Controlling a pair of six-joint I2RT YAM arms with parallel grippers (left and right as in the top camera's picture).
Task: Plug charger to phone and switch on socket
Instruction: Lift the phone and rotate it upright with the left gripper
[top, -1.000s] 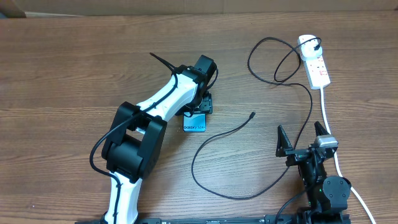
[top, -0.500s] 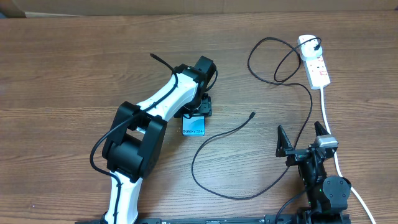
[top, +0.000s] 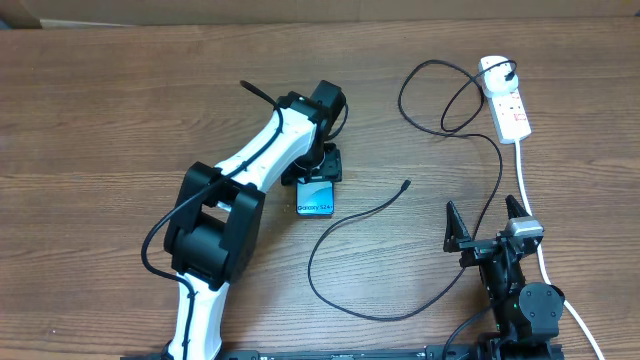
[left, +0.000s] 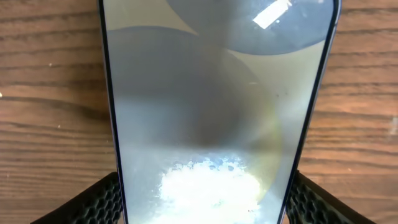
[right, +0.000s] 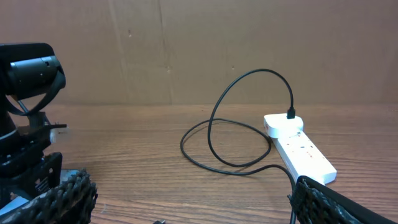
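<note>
Phone (top: 315, 198) first, seen from overhead: it sits just left of the frame's middle, its lit end poking out below the left tool (top: 322, 172), while the charger (top: 310, 265) curls across the desk (top: 100, 120) with its connector tip (top: 405, 185) lying loose, near the phone's right but apart from it. The cable's far end is plugged into the socket (top: 508, 100) at upper right, beside the thick white cord (top: 528, 185). The right tool (top: 485, 222) waits at lower right, its jaws spread wide and holding nothing. In the left wrist view the phone (left: 211, 124) fills the frame over the wood, and both ribbed pads (left: 102, 202) press against its long edges, so this tool is closed across the phone's width and is lifting it. The right wrist view shows the socket (right: 298, 146) at right, the cable arching above it, and the open fingers (right: 62, 196) low in the frame. The step in hand looks like lifting the phone: I would raise it off the desk with its port end towards the loose tip, then have the right tool pinch the cable just behind that tip and feed it in straight. Where the port is, the views do not show.
</note>
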